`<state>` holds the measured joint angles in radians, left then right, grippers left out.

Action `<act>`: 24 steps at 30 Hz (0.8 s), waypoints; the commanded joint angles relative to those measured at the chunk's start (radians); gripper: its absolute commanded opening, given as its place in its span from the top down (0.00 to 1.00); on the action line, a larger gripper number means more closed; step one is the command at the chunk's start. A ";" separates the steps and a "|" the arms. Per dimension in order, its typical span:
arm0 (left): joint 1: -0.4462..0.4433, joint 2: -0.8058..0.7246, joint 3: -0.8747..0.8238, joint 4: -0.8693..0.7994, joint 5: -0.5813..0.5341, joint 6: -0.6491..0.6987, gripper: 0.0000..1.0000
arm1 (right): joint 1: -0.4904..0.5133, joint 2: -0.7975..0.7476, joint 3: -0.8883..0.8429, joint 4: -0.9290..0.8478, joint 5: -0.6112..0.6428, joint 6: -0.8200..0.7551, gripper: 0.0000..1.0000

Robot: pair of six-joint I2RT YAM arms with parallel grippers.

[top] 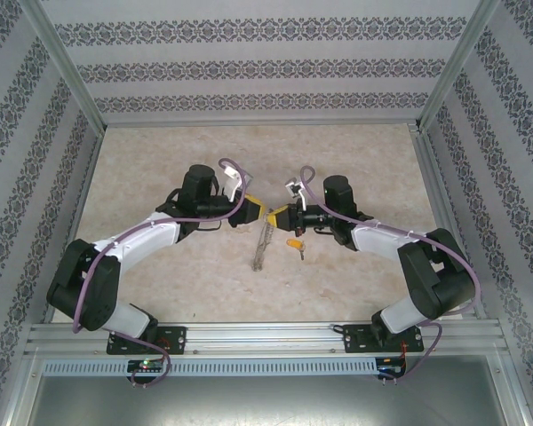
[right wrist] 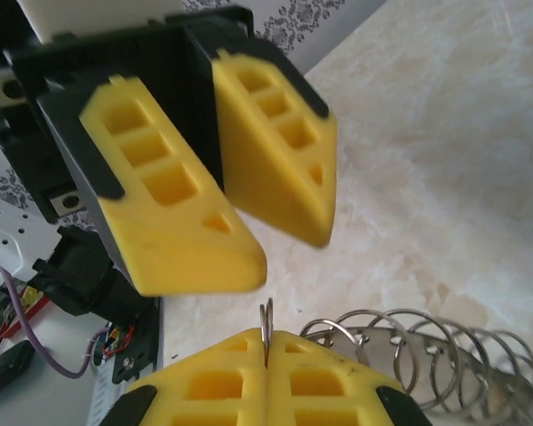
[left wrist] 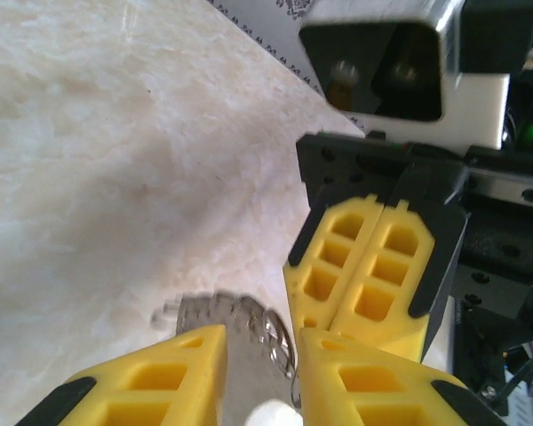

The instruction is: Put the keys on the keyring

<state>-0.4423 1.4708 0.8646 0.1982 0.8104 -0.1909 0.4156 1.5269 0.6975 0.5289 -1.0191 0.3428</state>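
Observation:
My two grippers meet tip to tip above the middle of the table. The right gripper (top: 279, 217) (right wrist: 266, 342) is shut on the edge of a thin silver split ring (right wrist: 266, 321). The key (top: 295, 242), with its yellow-orange head, lies on the table below that gripper. The keyring (top: 263, 247) (right wrist: 426, 355) is a silvery strip lined with several wire loops; it slants down beside the right fingers. The left gripper (top: 257, 213) (left wrist: 259, 342) is open, and the blurred keyring (left wrist: 231, 315) shows in the gap between its fingers. I cannot tell whether they touch it.
The marble-patterned table (top: 160, 275) lies open on both sides of the arms. Patterned walls with aluminium posts enclose it, and a metal rail (top: 266, 337) carrying the arm bases runs along the near edge.

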 commanded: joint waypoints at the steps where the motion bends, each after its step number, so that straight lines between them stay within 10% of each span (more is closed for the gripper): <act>1: 0.025 -0.009 -0.021 0.135 0.059 -0.087 0.73 | -0.018 -0.026 0.046 0.056 -0.053 0.007 1.00; 24: 0.091 -0.026 -0.009 0.366 0.337 -0.204 0.76 | -0.046 -0.030 0.166 0.129 -0.134 0.099 1.00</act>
<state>-0.3641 1.4631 0.8253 0.4652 1.0832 -0.3576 0.3809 1.5215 0.8242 0.5858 -1.1053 0.4232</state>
